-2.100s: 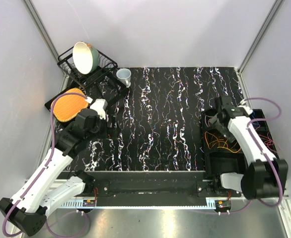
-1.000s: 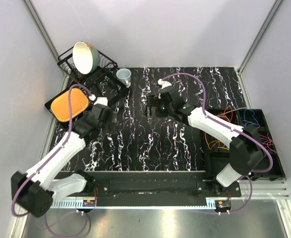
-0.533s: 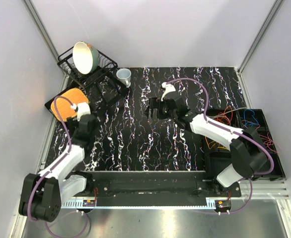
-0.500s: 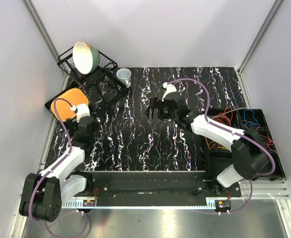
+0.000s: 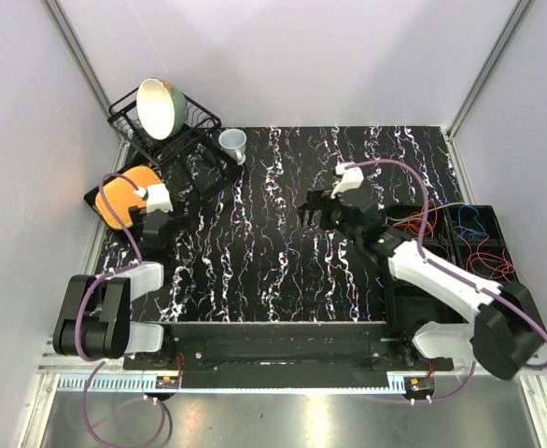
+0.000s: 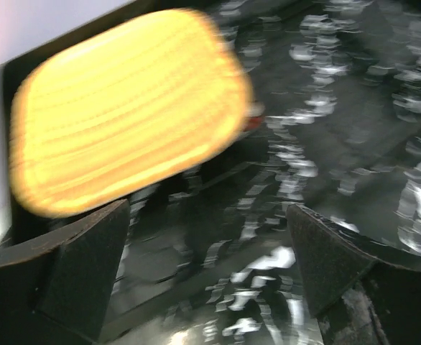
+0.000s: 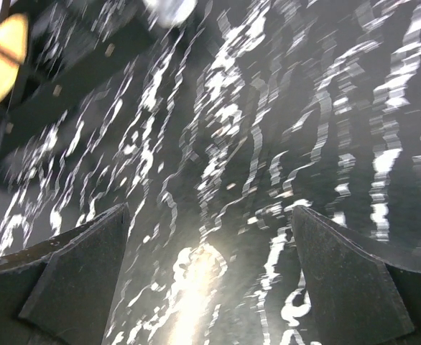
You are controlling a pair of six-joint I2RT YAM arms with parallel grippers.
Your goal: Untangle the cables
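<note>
From above, I see the table [image 5: 273, 271] stretching away from my arms. At its far left corner stands a rack [image 5: 199, 126] with a bowl [image 5: 157, 105] propped in it (tilted on its edge). A cup [image 5: 233, 142] stands just right of the rack. Nearer me, at the left edge, a pad [image 5: 124, 194] lies on a tray [image 5: 94, 198]. Along the right edge sits a bin [image 5: 404, 303], with the cables [image 5: 472, 224] lying in several of its compartments.

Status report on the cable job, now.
Left pincer open, empty. Right pincer open, empty, over mid-table. Cables loose in right-side bin, none held. Rack and cup far left, no obstruction.
</note>
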